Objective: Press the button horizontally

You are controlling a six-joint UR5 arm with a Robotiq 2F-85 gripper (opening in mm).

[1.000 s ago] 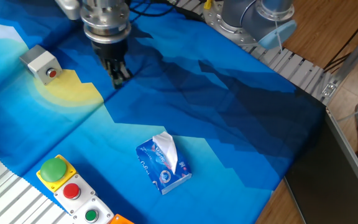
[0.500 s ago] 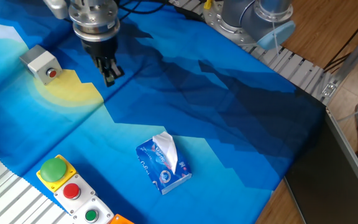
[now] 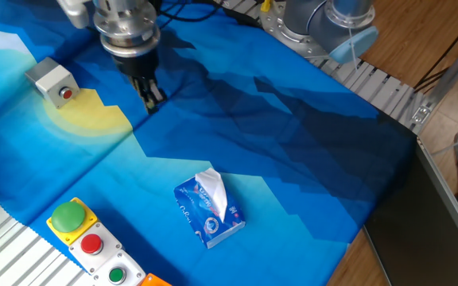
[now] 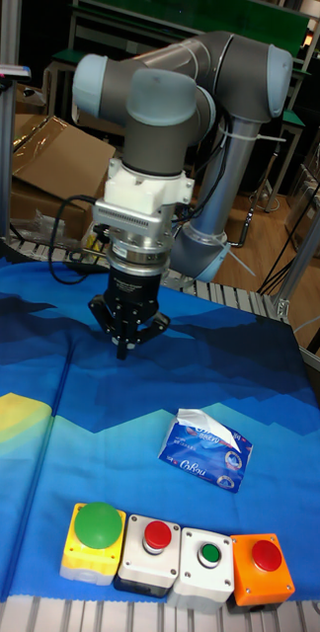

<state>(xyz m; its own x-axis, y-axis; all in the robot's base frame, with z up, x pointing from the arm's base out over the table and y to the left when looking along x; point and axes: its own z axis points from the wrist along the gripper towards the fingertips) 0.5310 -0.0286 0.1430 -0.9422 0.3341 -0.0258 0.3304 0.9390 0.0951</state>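
1. Fixed view: the button (image 3: 67,94) is small, round and red. It sits in the side of a little grey box (image 3: 51,79) at the far left, on the blue cloth (image 3: 293,159) near a yellow patch.

2. Fixed view: the gripper (image 3: 153,101) points down at the cloth, to the right of the grey box and a bit apart from it. Its dark fingers (image 3: 148,89) look pressed together at the tips, but they are small and dark here, so that is not sure.

3. Fixed view: a blue tissue pack (image 3: 207,210) lies in the middle of the cloth, with white tissue sticking out. A yellow box with a big green button (image 3: 68,215) sits at the bottom left, and next to it a white box with a red button (image 3: 92,244).

4. Tall fixed view: the big grey arm (image 4: 170,89) bends down over the cloth (image 4: 239,395). The gripper (image 4: 122,351) hangs well above the cloth, and its fingertips come together in one point with no gap showing.

5. Tall fixed view: the tissue pack (image 4: 204,449) lies to the right of the gripper. Four button boxes (image 4: 175,555) stand in a row at the front edge. The little grey box is out of this picture
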